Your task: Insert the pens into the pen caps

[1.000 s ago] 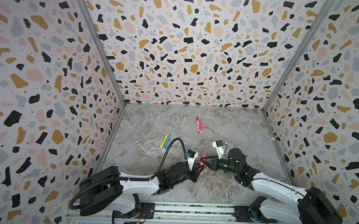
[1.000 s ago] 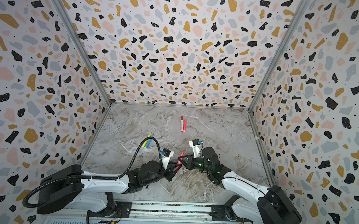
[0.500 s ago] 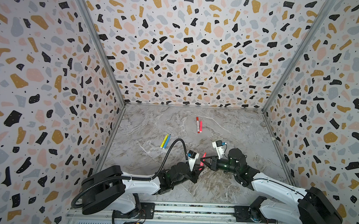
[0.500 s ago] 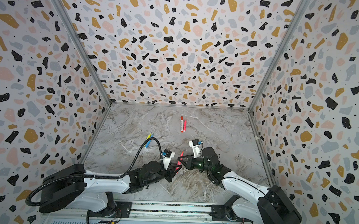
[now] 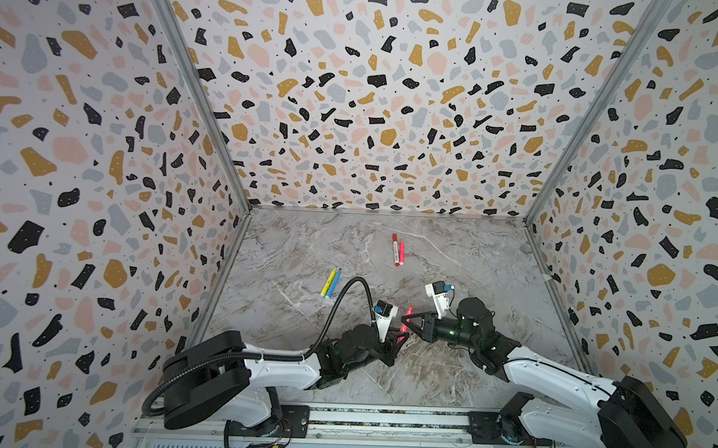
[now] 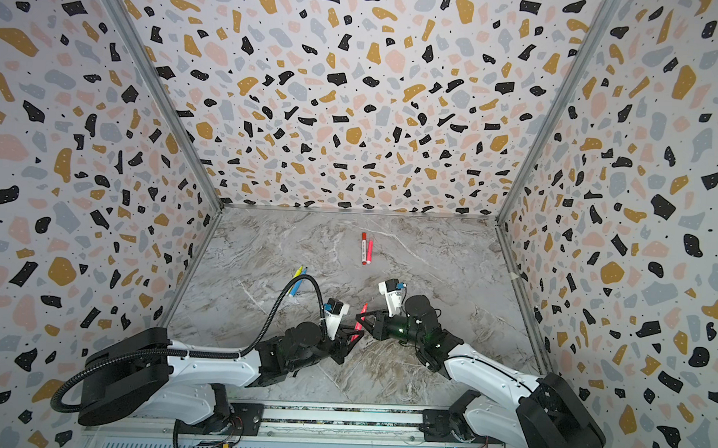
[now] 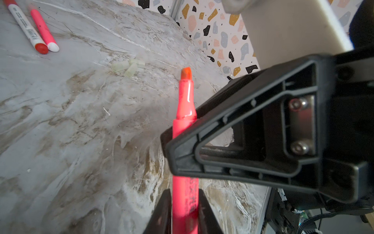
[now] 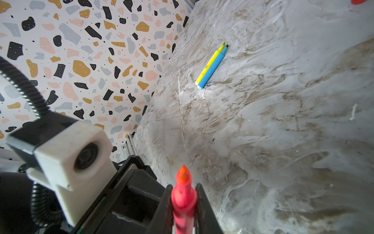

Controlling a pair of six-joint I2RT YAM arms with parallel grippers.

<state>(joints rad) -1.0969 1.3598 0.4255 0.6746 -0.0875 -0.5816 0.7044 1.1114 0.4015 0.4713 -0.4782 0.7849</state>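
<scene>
- The pink pen (image 5: 407,317) is held above the table (image 5: 493,256) by both claws, near the 6 o'clock edge in both top views.
- The left claw (image 7: 185,193) is closed on the printed part of the barrel, and its jaws are pressed against opposite sides.
- The right claw (image 8: 183,187) is closed narrowly on the same pen, nearer the nib. The bare orange nib is seen sticking out past its tips.
- In a top view the left claw (image 6: 350,336) is seen reaching in from 8 o'clock and the right claw (image 6: 360,316) from 3 o'clock. The pen is tilted, with its nib toward 1 o'clock.
- The white pen (image 5: 395,250) and the 2nd pink pen (image 5: 402,252) are laid side by side, touching. They are found at 12 o'clock from the claws and well apart from them.
- The yellow pen (image 8: 210,63) and the blue pen (image 8: 213,69) are also laid side by side and touching, at 10 o'clock from the claws. Their nibs are bare.
- About 3 pale, clear caps (image 7: 126,66) are seen in a small heap on the table in the left wrist view. They lie beyond the held nib, and no pen is touched by them.
</scene>
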